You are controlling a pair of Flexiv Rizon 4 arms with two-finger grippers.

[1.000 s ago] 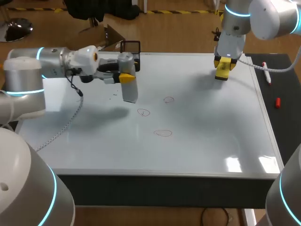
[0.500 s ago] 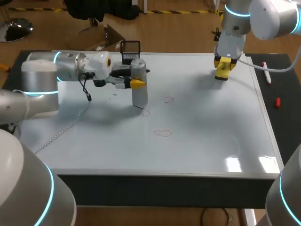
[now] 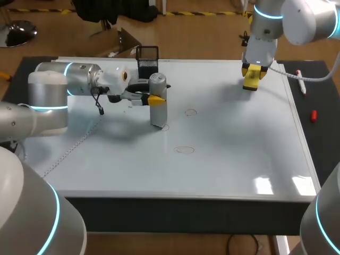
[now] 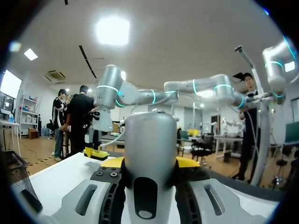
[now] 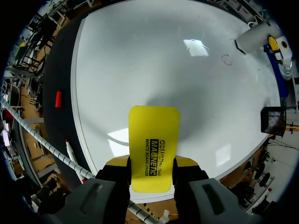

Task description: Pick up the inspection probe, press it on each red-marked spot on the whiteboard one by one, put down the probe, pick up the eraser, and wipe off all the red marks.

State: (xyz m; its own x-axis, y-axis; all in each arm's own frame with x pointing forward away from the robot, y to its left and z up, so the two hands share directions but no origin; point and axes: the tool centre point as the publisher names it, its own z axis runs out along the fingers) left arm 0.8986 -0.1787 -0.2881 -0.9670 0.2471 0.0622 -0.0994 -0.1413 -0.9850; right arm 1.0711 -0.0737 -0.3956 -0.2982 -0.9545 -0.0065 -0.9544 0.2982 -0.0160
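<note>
Firmly pinched in my left gripper (image 3: 154,99), the grey cylindrical inspection probe (image 3: 158,110) stands upright on the white whiteboard (image 3: 239,138), foot on one red-marked spot (image 3: 164,127); pressing off-square could tip it or smear ink. A second red ring (image 3: 190,112) and a third ring (image 3: 184,150) lie near, nothing between. My right gripper (image 5: 152,164) clamps the yellow block eraser (image 5: 154,137) above the far corner; a black mesh basket (image 3: 147,56) sits beyond my left arm.
</note>
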